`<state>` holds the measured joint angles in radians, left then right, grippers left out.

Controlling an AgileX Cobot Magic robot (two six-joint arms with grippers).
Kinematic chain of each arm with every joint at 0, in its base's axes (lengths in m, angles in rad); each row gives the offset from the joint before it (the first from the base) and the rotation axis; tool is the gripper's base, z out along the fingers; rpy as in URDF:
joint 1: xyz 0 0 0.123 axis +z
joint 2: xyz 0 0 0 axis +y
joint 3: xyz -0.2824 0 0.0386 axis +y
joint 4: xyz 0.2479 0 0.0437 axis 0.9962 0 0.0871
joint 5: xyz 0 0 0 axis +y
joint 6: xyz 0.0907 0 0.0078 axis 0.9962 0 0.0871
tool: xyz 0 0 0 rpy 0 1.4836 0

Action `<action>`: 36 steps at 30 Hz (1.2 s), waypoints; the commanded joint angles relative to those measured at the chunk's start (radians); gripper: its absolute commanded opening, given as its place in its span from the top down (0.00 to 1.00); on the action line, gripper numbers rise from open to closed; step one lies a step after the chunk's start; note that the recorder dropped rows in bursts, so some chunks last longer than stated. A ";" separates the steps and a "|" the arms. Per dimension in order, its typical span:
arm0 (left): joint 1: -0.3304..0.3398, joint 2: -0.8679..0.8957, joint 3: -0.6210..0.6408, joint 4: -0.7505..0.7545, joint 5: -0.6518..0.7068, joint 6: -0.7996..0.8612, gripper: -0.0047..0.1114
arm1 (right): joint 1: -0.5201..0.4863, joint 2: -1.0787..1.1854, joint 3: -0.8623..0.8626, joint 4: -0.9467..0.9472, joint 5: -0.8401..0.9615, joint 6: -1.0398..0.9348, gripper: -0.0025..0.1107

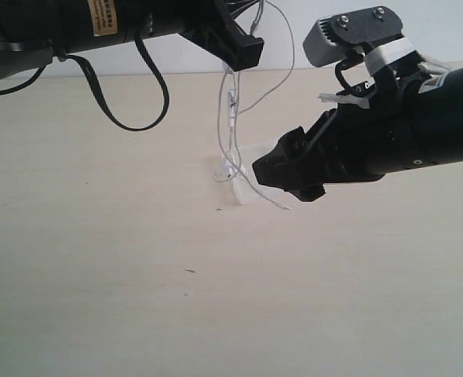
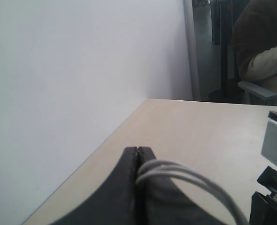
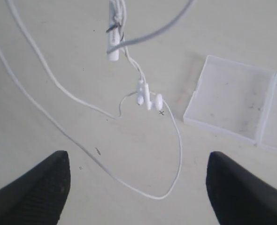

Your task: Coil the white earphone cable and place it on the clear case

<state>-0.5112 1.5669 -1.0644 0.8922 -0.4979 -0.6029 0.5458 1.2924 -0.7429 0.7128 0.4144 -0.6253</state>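
Right fingers [image 3: 40,187] gape above white earphone cable [image 3: 148,101] beside clear case [image 3: 232,98] edge.

The clear case [image 3: 232,101] lies flat on the table [image 1: 137,298]. The earbuds [image 3: 148,98] lie just beside the case, not on it. The white earphone cable [image 1: 230,110] hangs from the left gripper [image 1: 247,51], high above the case and maybe a bit behind it. A loop of cable lies beside the case. The right gripper [image 1: 282,177] hovers by the case's right side.

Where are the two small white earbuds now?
The small white earbuds are near the middle of the exterior view, low on the thin white earphone cable, beside the flat clear plastic case.
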 commanded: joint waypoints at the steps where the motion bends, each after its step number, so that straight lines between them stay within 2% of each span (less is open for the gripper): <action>1: 0.001 -0.013 0.001 -0.013 0.003 -0.007 0.96 | 0.001 -0.002 0.002 -0.008 -0.017 -0.049 0.31; 4: 0.001 -0.013 0.001 -0.013 0.003 -0.007 0.96 | 0.001 -0.002 0.007 -0.002 -0.023 -0.091 0.31; 9: 0.001 -0.013 0.001 -0.013 0.003 -0.007 0.96 | 0.001 -0.043 0.040 0.114 -0.085 -0.166 0.31; 15: 0.001 -0.013 0.001 -0.013 0.003 -0.007 0.96 | 0.001 -0.142 0.065 0.226 -0.058 -0.237 0.31; 20: 0.001 -0.013 0.001 -0.013 0.003 -0.007 0.96 | 0.001 -0.160 0.099 0.390 -0.045 -0.395 0.31; 31: 0.001 -0.013 0.001 -0.013 0.003 -0.007 0.96 | 0.001 -0.131 0.098 0.396 -0.007 -0.388 0.31; 34: 0.001 -0.013 0.001 -0.013 0.003 -0.007 0.96 | 0.001 -0.131 0.111 0.448 0.000 -0.454 0.28; 36: 0.001 -0.013 0.001 -0.013 0.003 -0.007 0.96 | 0.001 -0.141 0.144 0.556 -0.007 -0.585 0.28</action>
<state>-0.5112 1.5669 -1.0644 0.8922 -0.4979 -0.6029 0.5458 1.1581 -0.6278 1.1648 0.4057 -1.0840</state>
